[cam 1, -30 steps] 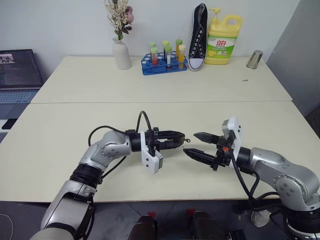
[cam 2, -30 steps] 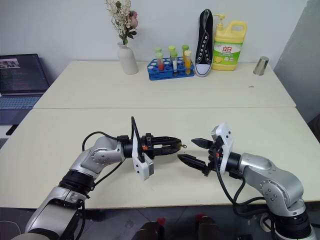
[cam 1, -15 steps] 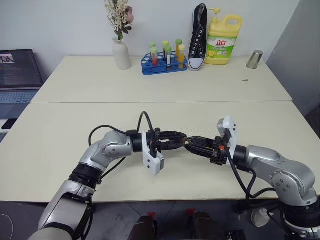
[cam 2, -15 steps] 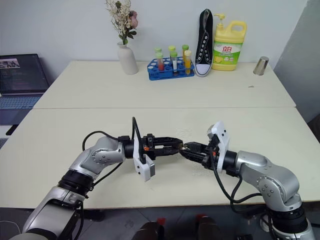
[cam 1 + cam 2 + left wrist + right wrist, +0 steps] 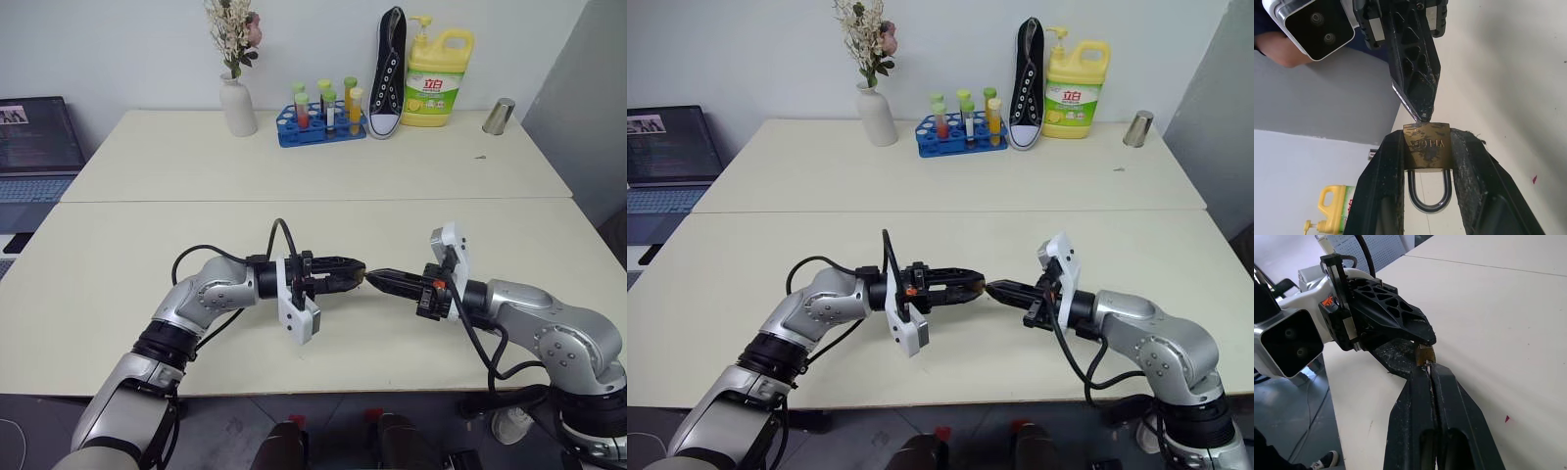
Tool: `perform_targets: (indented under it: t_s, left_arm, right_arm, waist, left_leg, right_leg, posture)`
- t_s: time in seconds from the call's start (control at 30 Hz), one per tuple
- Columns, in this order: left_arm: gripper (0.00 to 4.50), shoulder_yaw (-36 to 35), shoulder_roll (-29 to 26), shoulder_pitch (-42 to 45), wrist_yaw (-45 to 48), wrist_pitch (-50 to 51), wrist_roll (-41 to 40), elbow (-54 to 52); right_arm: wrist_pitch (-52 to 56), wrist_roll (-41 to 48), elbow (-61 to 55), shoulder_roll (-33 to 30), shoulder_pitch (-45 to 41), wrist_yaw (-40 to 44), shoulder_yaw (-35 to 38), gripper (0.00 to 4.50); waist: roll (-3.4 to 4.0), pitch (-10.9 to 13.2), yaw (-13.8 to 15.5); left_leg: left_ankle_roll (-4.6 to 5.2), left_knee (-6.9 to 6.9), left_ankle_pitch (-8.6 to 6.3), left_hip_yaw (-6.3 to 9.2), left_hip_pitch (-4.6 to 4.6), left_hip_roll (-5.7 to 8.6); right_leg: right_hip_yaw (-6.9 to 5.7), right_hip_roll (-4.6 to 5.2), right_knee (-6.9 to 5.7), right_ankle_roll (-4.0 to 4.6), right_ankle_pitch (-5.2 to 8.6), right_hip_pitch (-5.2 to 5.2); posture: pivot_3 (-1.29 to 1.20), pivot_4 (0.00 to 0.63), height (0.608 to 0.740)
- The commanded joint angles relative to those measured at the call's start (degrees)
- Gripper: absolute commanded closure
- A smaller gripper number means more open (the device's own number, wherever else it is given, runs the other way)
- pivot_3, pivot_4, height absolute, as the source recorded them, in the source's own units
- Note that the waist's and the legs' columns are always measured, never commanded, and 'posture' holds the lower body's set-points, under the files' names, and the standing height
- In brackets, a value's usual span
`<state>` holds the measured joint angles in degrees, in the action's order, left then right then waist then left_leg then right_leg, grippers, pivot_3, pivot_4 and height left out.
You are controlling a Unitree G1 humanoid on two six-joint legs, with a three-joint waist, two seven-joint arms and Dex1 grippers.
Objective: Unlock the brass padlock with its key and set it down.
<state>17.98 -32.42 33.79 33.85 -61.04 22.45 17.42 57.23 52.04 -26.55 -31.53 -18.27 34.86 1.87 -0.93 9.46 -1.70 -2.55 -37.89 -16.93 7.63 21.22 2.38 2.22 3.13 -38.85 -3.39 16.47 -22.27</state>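
One brass padlock (image 5: pixel 1426 145), held above the table (image 5: pixel 127 255) btwn the left gripper (image 5: pixel 1426 161) fingers, part-open and clamped on its body; shackle (silvery) points back toward the wrist. One key (image 5: pixel 1409 108): only a thin sliver visible, pinched in the right gripper (image 5: pixel 1428 368), fingers fully closed, tip at the padlock's end. Whether the key is inserted: can't tell.
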Motion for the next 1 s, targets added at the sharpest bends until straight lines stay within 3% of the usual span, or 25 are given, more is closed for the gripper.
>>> perform_targets:
  t_s: [0.03,0.33,0.63,0.87,1.0]
  left_arm:
    - [3.53,0.1,-0.2,-0.3,-2.2,-1.7,1.3,-2.0]
    - [3.53,-0.6,-0.1,-1.2,-7.7,-5.4,6.6,-2.0]
    - [3.53,-0.3,-1.2,-1.8,-11.9,-6.0,10.2,-1.5]
    - [3.53,0.1,-1.8,-1.9,-13.3,-5.3,10.6,-1.0]
    - [3.53,0.3,-1.7,-1.5,-13.5,-4.8,10.0,-0.6]
  right_arm:
    - [6.3,8.9,1.1,0.6,-2.9,-1.5,3.4,4.5]
    - [22.7,27.9,13.7,1.8,-9.7,-14.5,7.7,4.5]
    - [23.6,42.0,21.6,1.3,-13.4,-26.6,6.2,4.5]
    - [21.7,44.9,18.2,0.0,-12.7,-27.2,4.0,4.5]
    - [19.5,37.9,13.3,-0.9,-11.7,-23.2,3.0,3.5]
  waist:
    - [0.0,0.0,0.0]
    - [0.01,0.0,0.0]
    - [0.02,0.0,0.0]
    - [0.02,0.0,0.0]
    - [0.03,0.0,0.0]
  left_leg:
    - [0.0,0.01,0.0,0.0,0.0,0.0]
    - [0.01,0.01,0.0,-0.01,0.01,-0.02]
    - [0.01,0.02,-0.01,-0.02,0.02,-0.02]
    - [0.02,0.02,-0.01,-0.01,0.04,-0.04]
    - [0.02,0.02,-0.01,0.0,0.06,-0.04]
  right_leg:
    - [0.01,0.0,0.0,0.0,0.0,-0.01]
    - [0.01,0.01,-0.01,0.01,0.0,-0.01]
    - [0.04,0.01,-0.02,0.01,0.0,-0.02]
    - [0.03,0.01,-0.03,0.01,0.0,-0.02]
    - [0.02,0.01,-0.02,0.01,0.0,-0.04]
  posture:
    - [0.0,0.15,0.74]
    - [0.0,0.15,0.74]
    - [0.0,0.15,0.74]
    - [0.0,0.15,0.74]
    - [0.0,0.15,0.74]
